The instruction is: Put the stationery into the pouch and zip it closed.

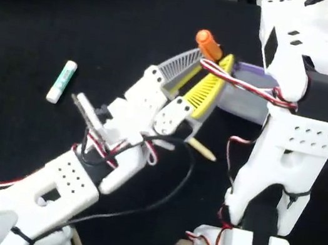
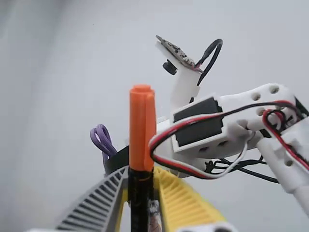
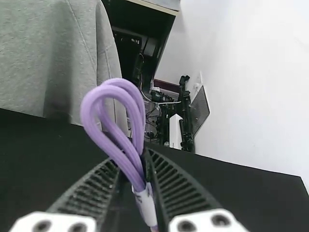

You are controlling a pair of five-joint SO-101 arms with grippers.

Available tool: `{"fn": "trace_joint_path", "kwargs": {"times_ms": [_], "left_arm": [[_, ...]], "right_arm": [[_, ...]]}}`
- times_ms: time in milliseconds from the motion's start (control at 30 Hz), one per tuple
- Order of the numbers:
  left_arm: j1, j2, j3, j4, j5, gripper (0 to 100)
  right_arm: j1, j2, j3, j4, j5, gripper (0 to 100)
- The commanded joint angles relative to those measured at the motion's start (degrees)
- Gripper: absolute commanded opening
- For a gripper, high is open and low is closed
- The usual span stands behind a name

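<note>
My left gripper (image 1: 201, 65), with one grey and one yellow finger, is shut on a black marker with an orange cap (image 1: 207, 42). The marker points up, right beside the grey and purple pouch (image 1: 244, 102). In the left wrist view the marker (image 2: 142, 140) stands between the fingers, with a purple cord loop (image 2: 101, 140) farther back to the left. My right gripper (image 3: 137, 186) is shut on that purple loop (image 3: 118, 121) and holds it upright. A white and green glue stick (image 1: 62, 81) lies on the table to the left. A wooden pencil (image 1: 202, 149) lies below the left gripper.
The black table (image 1: 30, 16) stretches wide on the left around the glue stick. The white right arm (image 1: 298, 121) stands tall over the pouch's right side and hides part of it. Cables hang between the arms.
</note>
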Motion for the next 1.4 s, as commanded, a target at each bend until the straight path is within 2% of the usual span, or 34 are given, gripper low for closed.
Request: {"fn": "trace_joint_path", "kwargs": {"times_ms": [0,200,367,467,600,900,1100,1367], "left_arm": [[0.31,0.09,-1.36,-1.14,-0.88,3],[0.22,14.24,-7.96,-1.93,-7.74,3],[-1.19,24.88,-9.01,-12.57,-7.91,3],[-1.36,27.6,-9.36,-14.59,-7.91,3],[-1.01,25.58,-8.84,-14.59,-7.91,3],[-1.01,10.55,-3.03,-14.15,-7.82,3],[-1.01,9.67,-2.59,-13.8,-7.74,3],[3.47,11.25,-4.79,-2.46,-7.3,3]], "right_arm": [[-0.79,-2.33,-0.31,0.18,-0.35,1.1],[-0.88,-2.33,-0.31,0.18,-0.35,1.1],[-0.44,-2.51,-0.31,0.18,-0.35,1.1],[-0.44,-2.59,-0.22,0.18,-0.35,1.1],[-0.44,-2.59,-0.22,0.18,-0.35,1.1],[-0.44,-2.68,-0.31,1.41,-0.35,1.1],[-0.53,-2.77,-0.31,1.41,-0.35,1.1],[-0.44,-2.77,-0.31,1.41,-0.35,1.1]]}}
